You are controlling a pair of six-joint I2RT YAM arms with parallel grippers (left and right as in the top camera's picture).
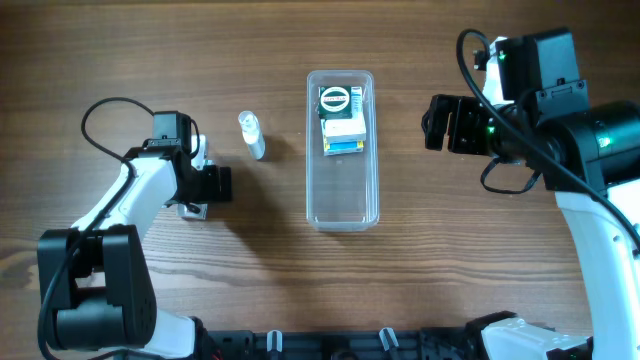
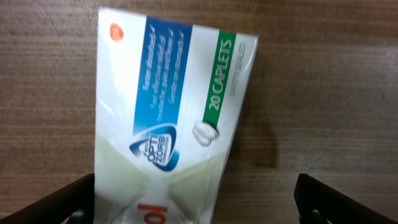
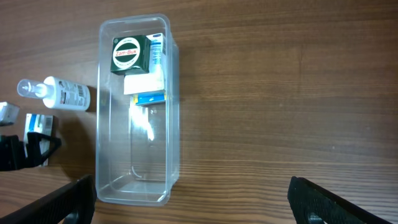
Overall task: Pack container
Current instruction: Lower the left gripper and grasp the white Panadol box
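Note:
The clear plastic container (image 1: pixel 343 195) stands in the middle of the table, long side running front to back. At its far end lie a green Zam-Buk box (image 1: pixel 338 100) and a white and blue box (image 1: pixel 345 140). The near half holds nothing. My left gripper (image 1: pixel 200 195) is open, low over a white, blue and green caplet box (image 2: pixel 168 118) that lies on the table between its fingers (image 2: pixel 196 208), close to the left finger. My right gripper (image 1: pixel 440 122) is open and empty, to the right of the container (image 3: pixel 134 186).
A small white bottle with a clear cap (image 1: pixel 252 135) lies on the table between the left gripper and the container; it also shows in the right wrist view (image 3: pixel 59 93). The table is brown wood.

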